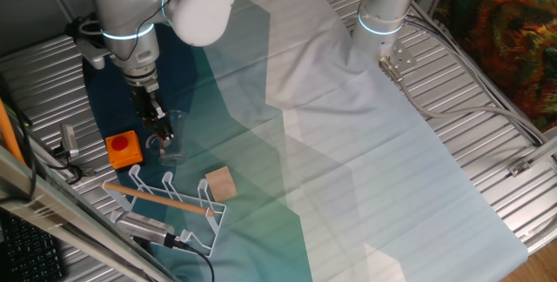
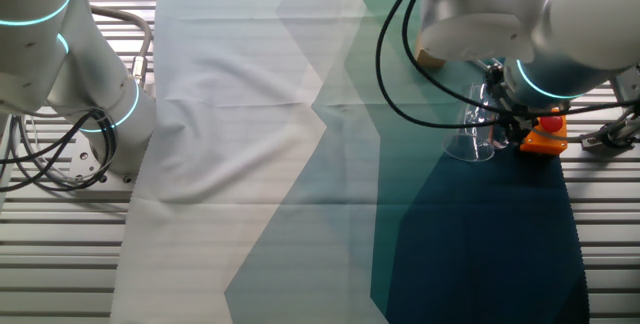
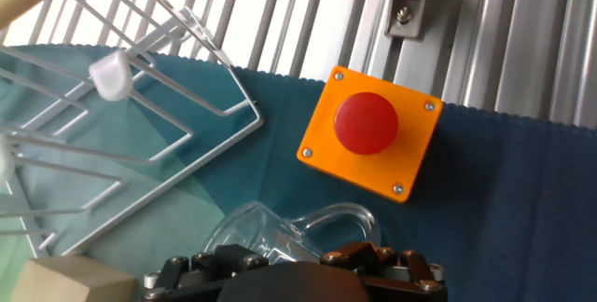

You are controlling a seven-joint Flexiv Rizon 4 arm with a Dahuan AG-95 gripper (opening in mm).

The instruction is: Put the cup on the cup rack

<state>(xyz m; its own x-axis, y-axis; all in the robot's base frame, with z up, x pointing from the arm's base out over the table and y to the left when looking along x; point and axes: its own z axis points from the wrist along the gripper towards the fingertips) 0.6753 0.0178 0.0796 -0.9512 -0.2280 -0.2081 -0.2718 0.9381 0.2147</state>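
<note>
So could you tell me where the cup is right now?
In the one fixed view the cup sits at the gripper, between the orange button box and the wooden block.

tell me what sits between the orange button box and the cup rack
Nothing: in the hand view only bare teal cloth separates the orange button box from the cup rack.

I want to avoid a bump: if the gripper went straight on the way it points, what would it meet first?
Probably the small clear handled cup at the gripper's fingertips, then the dark blue cloth beneath; depth is unclear.
</note>
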